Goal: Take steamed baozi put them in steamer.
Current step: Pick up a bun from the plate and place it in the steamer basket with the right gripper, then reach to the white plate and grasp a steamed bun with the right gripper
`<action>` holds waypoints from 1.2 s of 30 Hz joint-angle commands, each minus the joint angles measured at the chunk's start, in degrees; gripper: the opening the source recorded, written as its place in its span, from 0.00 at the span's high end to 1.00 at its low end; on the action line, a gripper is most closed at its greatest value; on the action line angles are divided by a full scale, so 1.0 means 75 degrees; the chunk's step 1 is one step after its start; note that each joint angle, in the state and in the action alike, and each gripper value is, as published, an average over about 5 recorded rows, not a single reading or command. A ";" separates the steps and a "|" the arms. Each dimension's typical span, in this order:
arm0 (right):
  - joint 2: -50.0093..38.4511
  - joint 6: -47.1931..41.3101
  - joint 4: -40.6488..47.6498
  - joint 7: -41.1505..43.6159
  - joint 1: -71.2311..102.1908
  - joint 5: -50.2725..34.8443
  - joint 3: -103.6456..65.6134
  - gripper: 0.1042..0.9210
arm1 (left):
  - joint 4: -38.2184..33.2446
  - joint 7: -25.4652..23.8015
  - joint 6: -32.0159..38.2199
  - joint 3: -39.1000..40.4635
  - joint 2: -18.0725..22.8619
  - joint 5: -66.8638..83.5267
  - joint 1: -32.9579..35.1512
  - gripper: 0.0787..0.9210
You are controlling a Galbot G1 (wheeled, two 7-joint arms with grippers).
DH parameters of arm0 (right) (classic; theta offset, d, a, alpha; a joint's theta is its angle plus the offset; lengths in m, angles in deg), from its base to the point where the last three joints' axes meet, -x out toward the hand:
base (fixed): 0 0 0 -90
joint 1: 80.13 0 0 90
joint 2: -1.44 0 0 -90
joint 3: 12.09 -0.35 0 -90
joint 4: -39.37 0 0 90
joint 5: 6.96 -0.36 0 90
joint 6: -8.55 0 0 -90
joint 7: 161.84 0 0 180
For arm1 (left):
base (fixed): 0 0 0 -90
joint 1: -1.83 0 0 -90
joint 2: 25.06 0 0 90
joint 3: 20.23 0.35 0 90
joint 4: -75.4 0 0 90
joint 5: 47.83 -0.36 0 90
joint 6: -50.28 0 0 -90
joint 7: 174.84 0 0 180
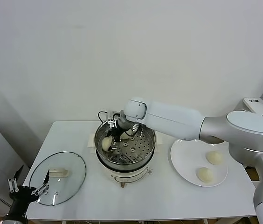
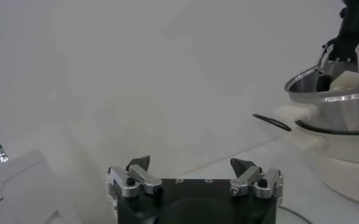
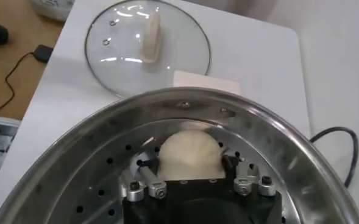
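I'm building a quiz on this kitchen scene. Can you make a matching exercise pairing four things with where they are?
Things:
1. glass lid
2. white plate
3. right pincer
4. left pincer

Places:
A. inside the steamer, at a baozi
B. by the table's near left corner, holding nothing
C. flat on the table, left of the steamer
D. right of the steamer, carrying two buns

Pairs: 1-C, 2-D, 3-A, 4-B
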 commanded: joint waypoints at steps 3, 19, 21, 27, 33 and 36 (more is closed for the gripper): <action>-0.1495 0.0102 -0.0501 0.1371 -0.0931 0.0303 -0.0440 0.12 | -0.0007 -0.0010 -0.0014 0.0021 -0.0003 -0.0008 -0.0022 0.12; -0.5212 0.2502 -0.0286 0.3876 -0.0288 0.3456 -0.0444 0.12 | 0.0036 -0.0008 -0.0023 0.0206 -0.0001 -0.0160 -0.0119 0.12; -0.5468 0.2535 -0.0327 0.3799 0.0421 0.3716 -0.0728 0.12 | 0.0053 -0.0008 -0.0029 0.0199 -0.0002 -0.0161 -0.0146 0.12; -0.5532 0.2932 0.0090 0.3601 0.2203 0.4576 -0.1702 0.12 | 0.0101 -0.0009 -0.0032 0.0177 -0.0023 -0.0194 -0.0148 0.12; -0.5240 0.3177 0.0465 0.3555 0.2931 0.4909 -0.2268 0.12 | 0.0146 -0.0009 -0.0032 0.0175 0.0022 -0.0255 -0.0146 0.12; -0.5113 0.3182 0.0445 0.3546 0.3191 0.4946 -0.2399 0.12 | 0.0160 -0.0007 -0.0035 0.0137 0.0015 -0.0259 -0.0133 0.12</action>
